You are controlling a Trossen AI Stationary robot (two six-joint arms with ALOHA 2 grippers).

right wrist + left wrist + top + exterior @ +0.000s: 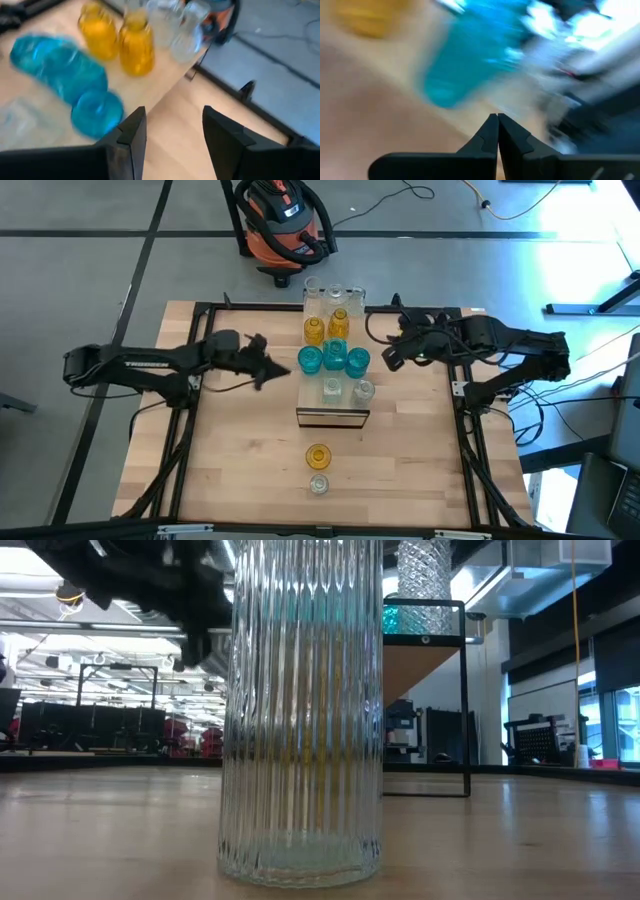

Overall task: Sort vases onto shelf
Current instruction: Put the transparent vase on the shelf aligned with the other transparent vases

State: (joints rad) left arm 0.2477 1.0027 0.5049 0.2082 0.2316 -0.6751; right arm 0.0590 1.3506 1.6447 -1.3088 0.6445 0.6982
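Observation:
The light-wood shelf lies down the table's middle. On its top stand clear vases at the far end, then two amber vases, three teal vases and two clear vases near the front. An amber vase and a clear ribbed vase stand on the table before the shelf; the clear one fills the low view. My left gripper is shut and empty, just left of the teal vases. My right gripper is open and empty, right of them.
An orange shop vacuum stands on the floor beyond the table's far edge. A black frame runs along the table's sides. Cables lie by the right arm's base. Bare tabletop shows on both sides of the shelf's front.

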